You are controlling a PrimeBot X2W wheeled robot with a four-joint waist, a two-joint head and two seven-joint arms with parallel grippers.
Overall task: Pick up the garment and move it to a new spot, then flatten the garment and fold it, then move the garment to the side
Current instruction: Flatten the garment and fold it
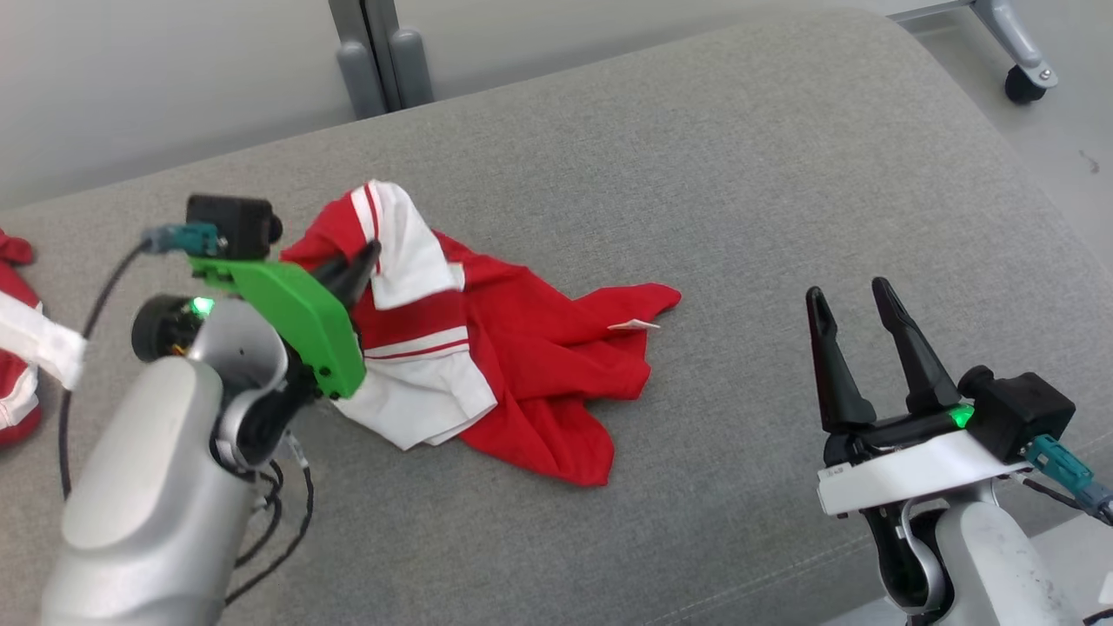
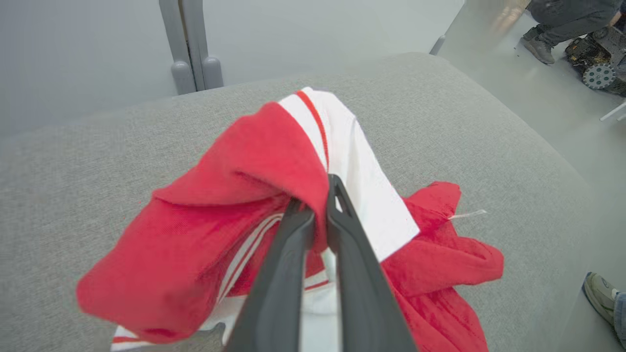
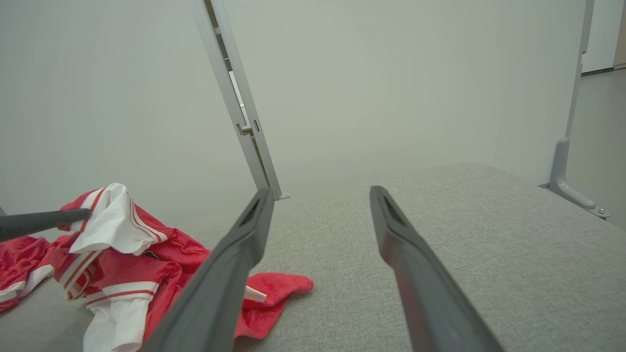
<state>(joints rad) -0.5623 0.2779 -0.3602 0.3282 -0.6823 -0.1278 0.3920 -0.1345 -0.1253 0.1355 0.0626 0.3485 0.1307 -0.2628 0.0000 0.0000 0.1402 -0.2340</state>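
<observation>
The red and white cloth garment (image 1: 539, 348) lies in a crumpled heap on the big grey cloth cushion (image 1: 739, 174), a bit to our left of the middle. One end of it, with a white band and a thin red stripe, is lifted up off the cushion. The rest is spread out toward our right. A small white tag (image 1: 635, 326) sticks out of the red part. Our left gripper (image 1: 369, 254) has the lifted end: its two dark fingers (image 2: 362, 274) are pressed together with a fold of red cloth pinched between them. Our right gripper (image 1: 847, 289) is over the bare cushion, well apart from the garment, and its fingers stand wide apart with nothing between them. At the far left edge of the cushion lies another red and white cloth (image 1: 13, 382). Behind the cushion stands a grey metal post (image 1: 383, 61). In the left wrist view we see a person's shoe (image 2: 599, 293) on the floor beside the cushion.
</observation>
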